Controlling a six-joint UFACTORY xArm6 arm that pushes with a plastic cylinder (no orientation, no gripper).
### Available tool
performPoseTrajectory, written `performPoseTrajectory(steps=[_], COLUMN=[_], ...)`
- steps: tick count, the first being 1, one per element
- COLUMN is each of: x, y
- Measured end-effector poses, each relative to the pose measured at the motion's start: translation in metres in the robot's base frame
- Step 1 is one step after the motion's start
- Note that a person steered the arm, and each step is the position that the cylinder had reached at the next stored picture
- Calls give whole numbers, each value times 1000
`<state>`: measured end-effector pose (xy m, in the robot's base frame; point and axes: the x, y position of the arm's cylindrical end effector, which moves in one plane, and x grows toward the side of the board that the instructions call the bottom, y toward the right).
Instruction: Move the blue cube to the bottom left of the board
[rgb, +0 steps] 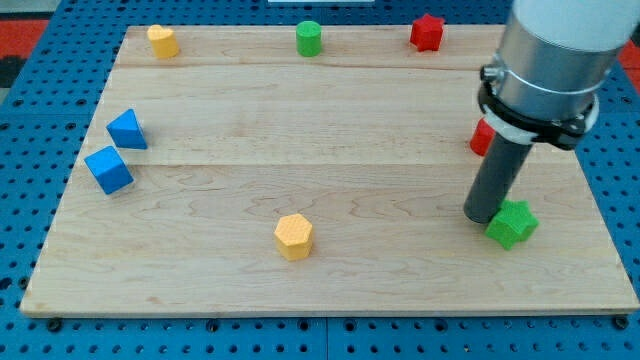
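- My tip (483, 217), the lower end of the straight dark rod, rests on the pale wooden board (330, 280) near its right edge, touching or just beside the green star-shaped block (513, 224).
- There is no pincer on this rod, so nothing is grasped or released.
- The blue cube (108, 169) sits near the left edge, about midway down, well apart from my tip.
- A blue triangular block (127, 129) lies just above the cube, nearly touching it.
- A yellow hexagonal block (294, 236) stands near the bottom edge, left of centre.
- Along the top edge: a yellow block (162, 41) at left, a green cylinder (309, 38) mid-edge, a red star-shaped block (427, 32) towards the right.
- A red block (481, 138) is partly hidden behind the rod; I cannot tell its shape.
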<state>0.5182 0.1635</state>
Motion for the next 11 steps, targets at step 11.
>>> performPoseTrajectory(steps=[11], x=[-37], y=[-419])
